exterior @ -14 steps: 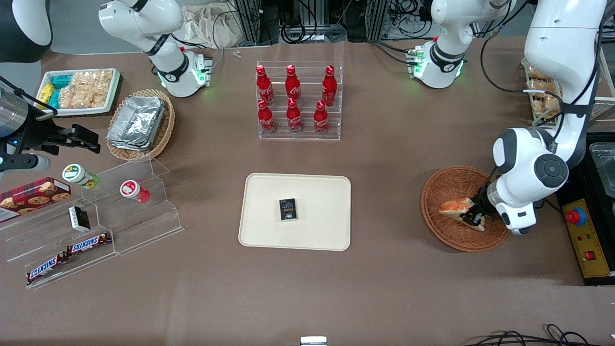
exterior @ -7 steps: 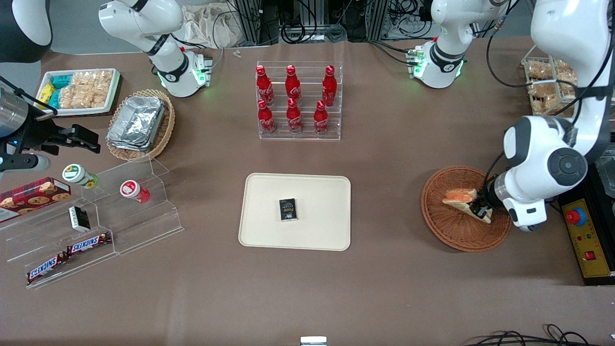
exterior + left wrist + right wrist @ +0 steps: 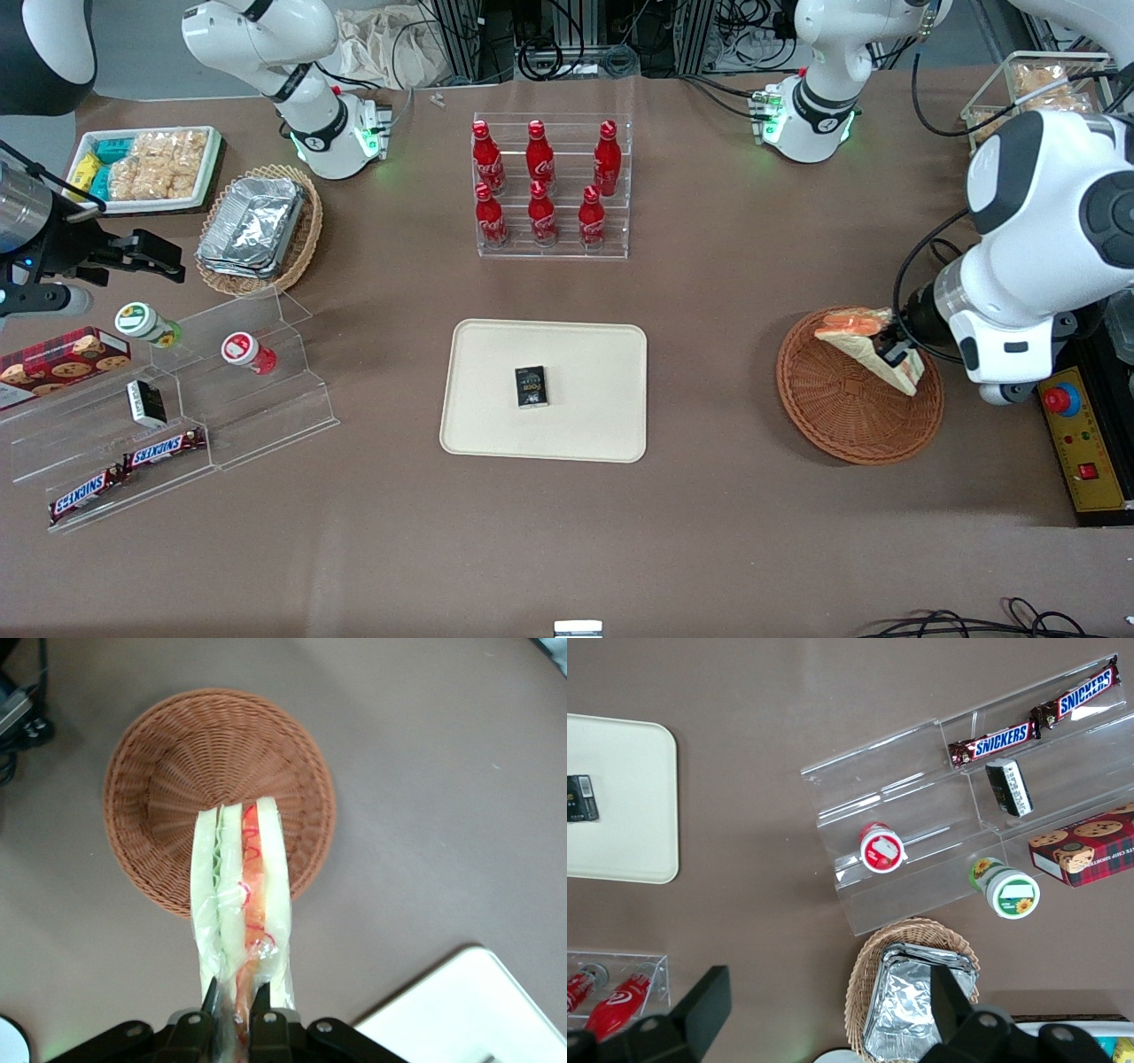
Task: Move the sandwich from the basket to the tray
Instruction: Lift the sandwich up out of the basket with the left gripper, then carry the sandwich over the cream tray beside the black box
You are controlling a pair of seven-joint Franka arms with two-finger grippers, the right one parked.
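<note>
Left gripper [image 3: 232, 1005] w/ jaws pinching the soft, light, film-wrapped white-bread triangular sandwich [image 3: 241, 904] by one edge, hanging above reddish-brown woven basket [image 3: 168, 771]; probably squashing easily

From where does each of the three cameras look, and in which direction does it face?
Front view: high, facing down at the table; both arms show; gripper holds the sandwich above the basket.
Left wrist view: on the working arm, looking down past its fingers.
Right wrist view: looks down on the acrylic shelf.
All three share the tray.
</note>
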